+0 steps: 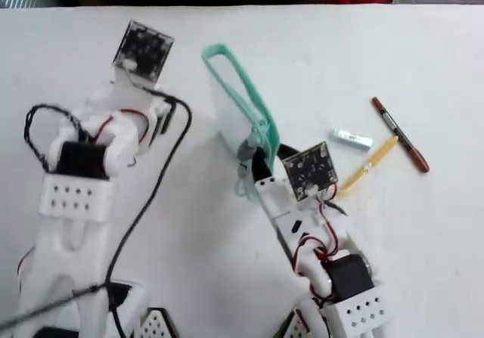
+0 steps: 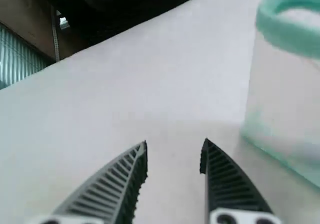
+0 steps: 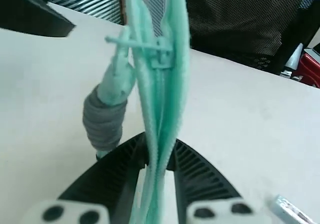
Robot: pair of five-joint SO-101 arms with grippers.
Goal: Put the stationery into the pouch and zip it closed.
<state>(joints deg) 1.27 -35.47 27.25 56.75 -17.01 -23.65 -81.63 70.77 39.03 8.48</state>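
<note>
Right fingers [image 3: 197, 176] pinching pouch [image 3: 162, 93] zip edge, left fingers [image 2: 117, 184] spread, seemingly near it.

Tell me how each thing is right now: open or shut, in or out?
pouch: standing up, zip looks partly open
right hand: shut on the pouch's zip edge
left hand: open, empty
pen: lying outside the pouch
pencil: lying outside the pouch
small silver item: lying outside the pouch
</note>
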